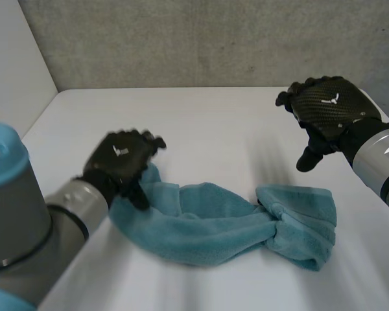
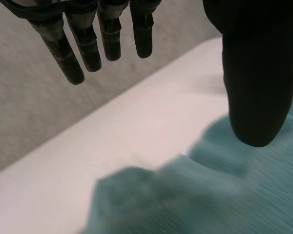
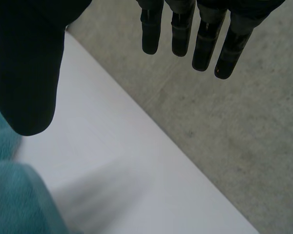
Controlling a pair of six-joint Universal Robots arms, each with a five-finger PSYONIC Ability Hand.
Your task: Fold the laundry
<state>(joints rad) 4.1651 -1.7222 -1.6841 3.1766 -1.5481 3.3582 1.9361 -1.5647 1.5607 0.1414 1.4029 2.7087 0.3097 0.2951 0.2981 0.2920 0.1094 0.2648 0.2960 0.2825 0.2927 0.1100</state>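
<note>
A teal towel (image 1: 207,223) lies bunched into a long, rumpled roll across the near part of the white table (image 1: 207,123), with its wider, crumpled end toward the robot's right side. The left hand (image 1: 120,161) is over the towel's left end. In the left wrist view its fingers (image 2: 88,44) are straight and spread away from the thumb (image 2: 256,73), so the hand is open and holds nothing, with the cloth lying beneath the thumb. The right hand (image 1: 325,105) is raised above the table's far right part, well apart from the towel's right end. Its fingers (image 3: 202,39) hang straight and its thumb (image 3: 27,63) points down, open and empty. A grey wall (image 1: 201,39) stands behind the table.
</note>
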